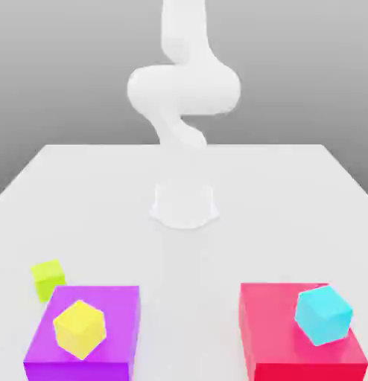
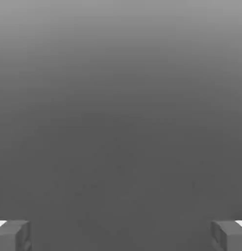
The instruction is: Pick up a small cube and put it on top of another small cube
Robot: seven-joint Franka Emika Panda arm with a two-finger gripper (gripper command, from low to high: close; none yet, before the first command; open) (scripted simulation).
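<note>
The small cube is lime yellow-green and sits on the white table at the exterior view's left, just behind the purple block. The white arm rises from its base at the table's middle and leaves the picture upward. In the hand view my gripper is open, its two grey fingertips standing far apart with nothing between them and plain grey background beyond.
A large purple block at the front left carries a yellow cube. A large red block at the front right carries a cyan cube. The arm's round base stands mid-table.
</note>
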